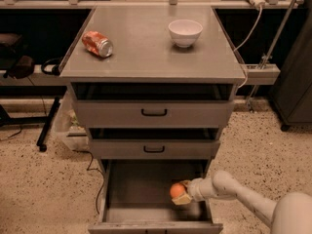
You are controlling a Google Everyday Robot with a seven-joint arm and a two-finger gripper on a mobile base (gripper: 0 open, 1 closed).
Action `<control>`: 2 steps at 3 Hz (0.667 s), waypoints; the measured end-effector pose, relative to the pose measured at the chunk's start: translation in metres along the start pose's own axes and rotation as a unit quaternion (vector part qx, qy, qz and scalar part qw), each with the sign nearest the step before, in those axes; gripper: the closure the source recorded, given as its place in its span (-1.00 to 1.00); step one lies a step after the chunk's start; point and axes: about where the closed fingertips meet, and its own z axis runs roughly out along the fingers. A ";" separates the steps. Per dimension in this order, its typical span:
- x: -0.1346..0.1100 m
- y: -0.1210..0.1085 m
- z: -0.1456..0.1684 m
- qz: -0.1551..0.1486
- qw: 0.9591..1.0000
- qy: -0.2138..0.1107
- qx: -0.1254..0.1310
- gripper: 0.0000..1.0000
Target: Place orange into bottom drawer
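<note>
Grey metal surrounds my gripper (181,197), which is low inside the bottom drawer (156,226), close to its right edge and towards the front corner. The jaws are clamped on the orange (177,190), as far as I can make out. The drawer is pulled out and the fruit is over its floor, so I judge only two steps are left: letting go and drawing clear. On the cabinet top (146,57), a crushed can (97,44) lies near the left edge and a white bowl (185,32) sits towards the back right corner. I can read no lettering on the can.
</note>
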 end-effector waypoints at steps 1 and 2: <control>0.018 -0.007 0.034 -0.005 0.999 -0.002 -0.045 1.00; 0.028 -0.039 0.045 -0.004 0.999 -0.005 -0.042 0.62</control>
